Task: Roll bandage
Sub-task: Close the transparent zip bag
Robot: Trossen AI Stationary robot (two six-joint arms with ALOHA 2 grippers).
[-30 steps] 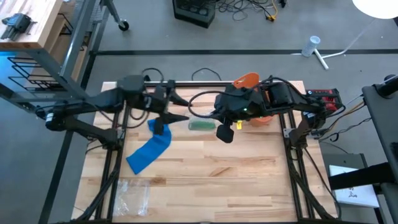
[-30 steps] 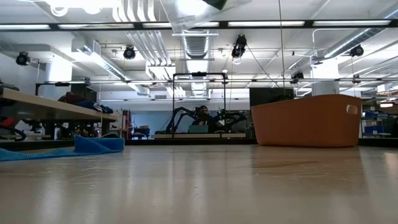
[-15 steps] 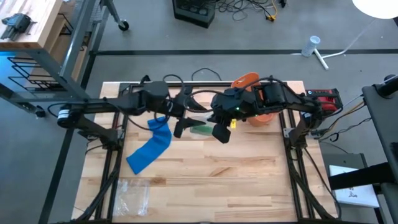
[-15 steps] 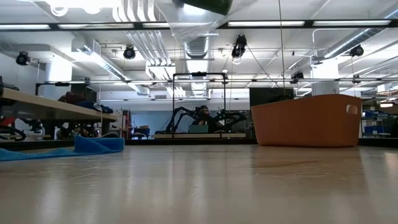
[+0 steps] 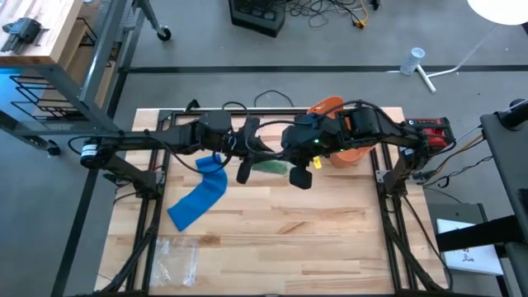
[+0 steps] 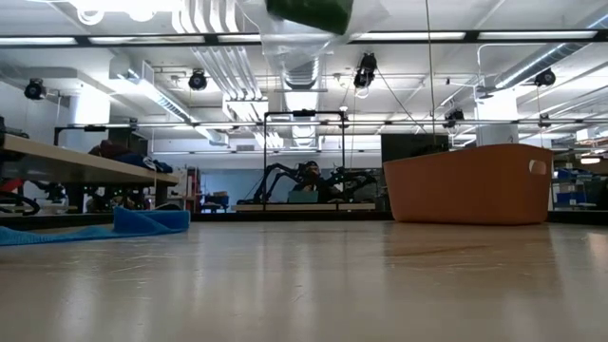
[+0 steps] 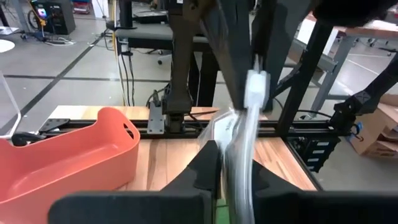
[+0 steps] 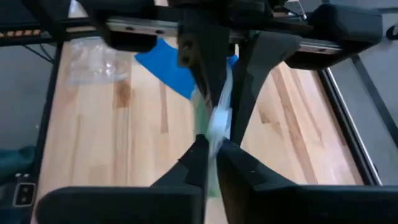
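A green bandage (image 5: 269, 167) packed in a clear plastic bag (image 7: 231, 127) hangs high over the table's middle, between my two grippers. In the low view only its green bottom (image 6: 310, 13) shows at the top edge. My left gripper (image 5: 252, 165) reaches in from the table's left and is shut on the bag. My right gripper (image 5: 286, 167) comes from the right and is shut on the same bag. A blue cloth strip (image 5: 201, 195) lies flat on the table, left of the bag. My left gripper pinches the clear bag's film (image 7: 240, 138) between its two fingers, coming about level from the table's left. The bag is lifted clear of the table. My right gripper pinches the bag at its white strip edge (image 8: 218, 119) between its two fingers, slanting down from the table's right. The bag hangs clear of the table, between the two holds.
An orange bin (image 5: 340, 132) stands at the far right, behind my right arm. A second clear plastic bag (image 5: 176, 257) lies near the front left corner. Bare wood (image 5: 313, 231) stretches across the table's near half.
My left gripper has gone toward the table's right and down to the bag, then shut on it. My right gripper has kept its place with the bag. In the low view the green bandage hangs a little lower than before.
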